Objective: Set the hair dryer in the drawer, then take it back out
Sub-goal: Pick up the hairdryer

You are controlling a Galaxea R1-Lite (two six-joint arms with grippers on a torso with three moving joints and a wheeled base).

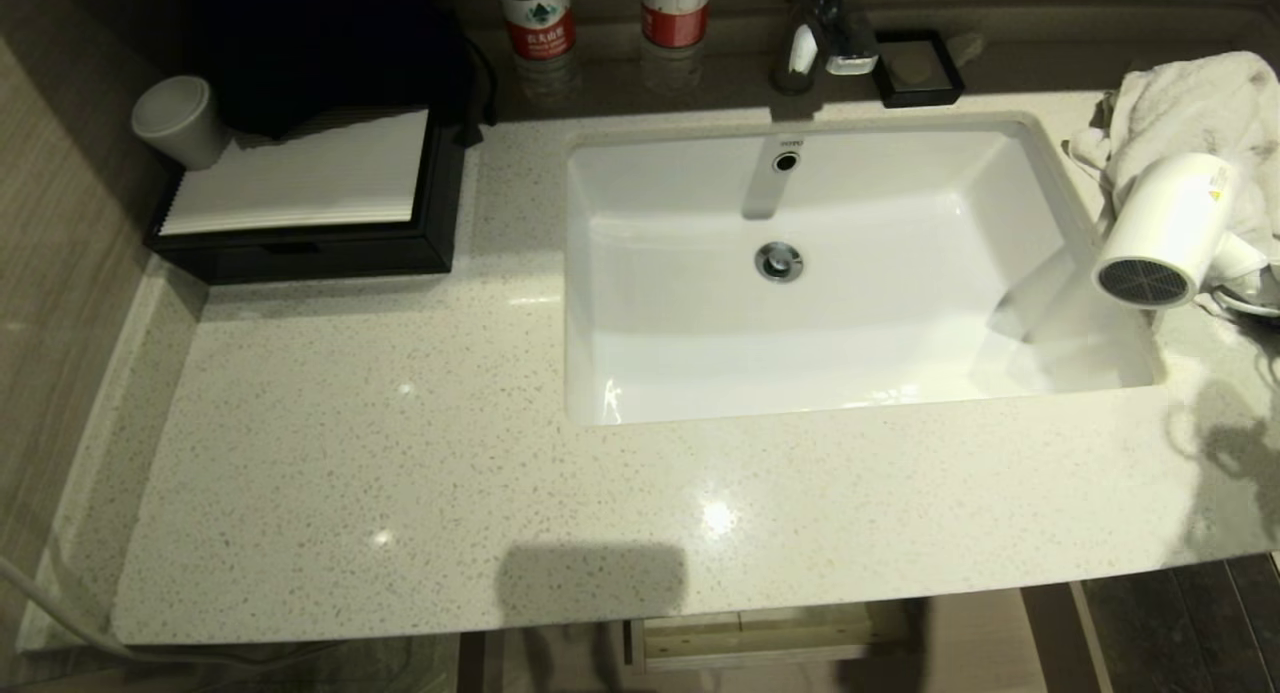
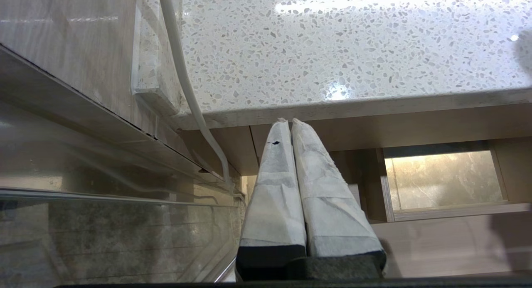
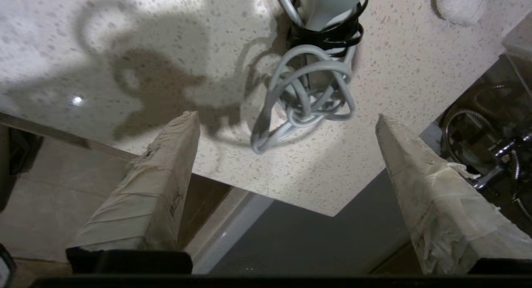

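Observation:
The white hair dryer (image 1: 1165, 233) lies on the speckled counter right of the sink, its grey grille facing the basin and its barrel against the towel (image 1: 1190, 103). Its bundled cord (image 3: 309, 101) rests on the counter. My right gripper (image 3: 286, 115) shows only in the right wrist view. It hangs open over the counter's front right corner, just short of the cord, with nothing between its fingers. A strip of the light-wood drawer (image 1: 760, 638) sticks out under the counter's front edge. My left gripper (image 2: 289, 121) is parked shut below the counter edge.
The white sink (image 1: 600, 273) fills the counter's middle. At the back stand two bottles (image 1: 535, 13), the faucet (image 1: 830, 23) and a black soap dish (image 1: 918, 68). A black box (image 1: 310, 233) and a cup (image 1: 180, 118) sit far left. A white cable (image 2: 178, 72) runs along the left wall.

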